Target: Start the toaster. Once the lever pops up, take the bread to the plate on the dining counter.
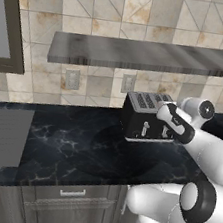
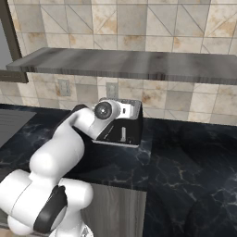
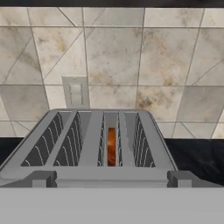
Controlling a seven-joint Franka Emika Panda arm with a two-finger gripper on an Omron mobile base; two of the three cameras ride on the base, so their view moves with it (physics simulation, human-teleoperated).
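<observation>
— Where's your hand right now?

— My gripper [image 3: 112,178] is spread wide, holding nothing, its two dark tips low in the hand view, right at the near top edge of the toaster [image 1: 146,117].

— And the bread?

— The bread [image 3: 111,147] is sunk in one of the right-hand slots, a thin tan sliver with most of it below the silver top.

— So what's the step?

— Starting the toaster, I judge. Two pale levers [image 1: 144,132] sit on its black front, and from the base views I can't tell if they're up or down, or whether my fingers touch anything.

— How do you do it well?

— Pick the lever on the bread's side, come onto it from above with one fingertip, and press straight down its track without shoving the body back toward the tiled wall [image 3: 131,57]. The toaster stands free on the black countertop [image 1: 72,148], so a slanted push could slide it.

— The wooden shelf [image 2: 134,62]?

— Well above; no obstacle.
</observation>
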